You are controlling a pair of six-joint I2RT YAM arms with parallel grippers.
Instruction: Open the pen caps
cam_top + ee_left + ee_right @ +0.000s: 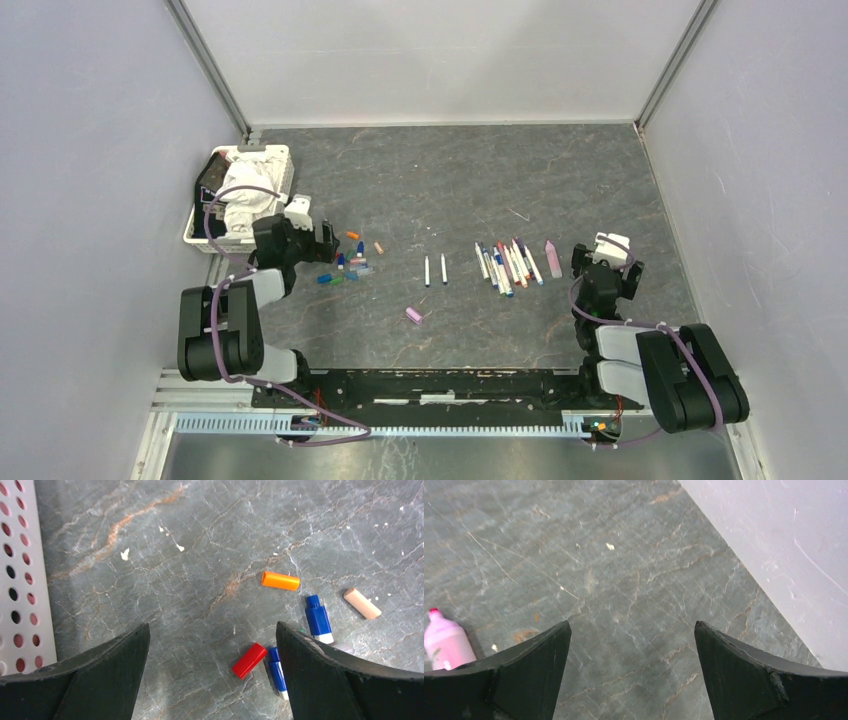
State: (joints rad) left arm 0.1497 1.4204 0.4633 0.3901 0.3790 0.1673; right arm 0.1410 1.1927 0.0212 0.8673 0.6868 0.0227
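Note:
Several loose pen caps (345,266) lie left of centre on the table. In the left wrist view I see an orange cap (280,580), a peach cap (362,603), a red cap (249,660) and two blue caps (318,619), one of them (277,670) touching the red cap. My left gripper (212,645) is open and empty just above the table; the red cap lies inside its right finger (320,675). A pink cap (414,315) lies alone near the front. My right gripper (631,640) is open and empty over bare table, right of the white pens (505,265).
A white perforated basket (196,222) holding a white cloth stands at the left; its wall shows in the left wrist view (20,580). Two separate pens (435,269) lie mid-table. A pink pointed piece (444,642) lies left of the right gripper. The side wall (784,545) is close on its right.

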